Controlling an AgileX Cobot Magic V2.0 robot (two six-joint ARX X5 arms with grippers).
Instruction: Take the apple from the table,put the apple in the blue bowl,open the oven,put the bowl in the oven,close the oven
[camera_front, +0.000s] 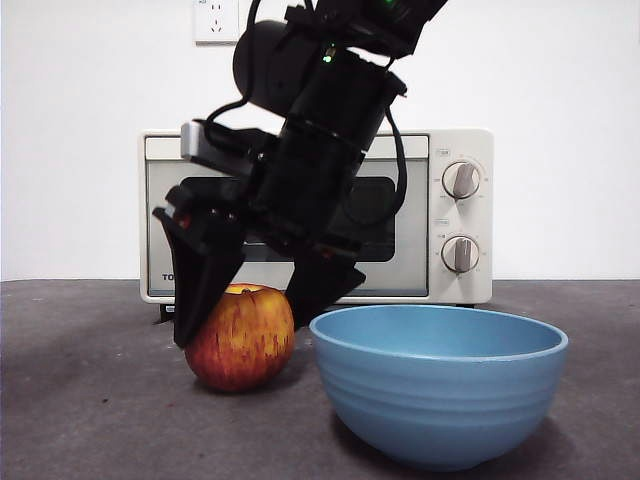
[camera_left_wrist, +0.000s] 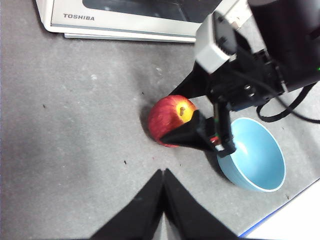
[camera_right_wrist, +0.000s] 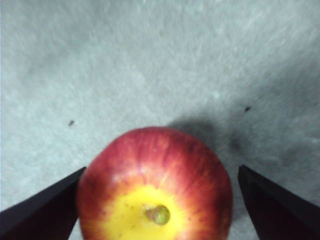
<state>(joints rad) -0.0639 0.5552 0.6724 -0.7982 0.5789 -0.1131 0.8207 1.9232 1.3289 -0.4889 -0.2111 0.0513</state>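
Right end effector (camera_front: 250, 305) is lowered with jaws spread wide; left end effector (camera_left_wrist: 163, 172) hovers, jaws together.

A: How is the light?

B: Bright and even in the front view; the white wall (camera_front: 560, 70) is almost washed out; soft shadows pool under the blue bowl (camera_front: 440, 385) and the apple (camera_front: 240, 340) on the dark surface (camera_front: 80, 400).

A: And the wrist views?

B: The right wrist view is soft and pale, the apple (camera_right_wrist: 155, 185) blurred up close, its shadow falling beyond it; the left wrist view is sharper.
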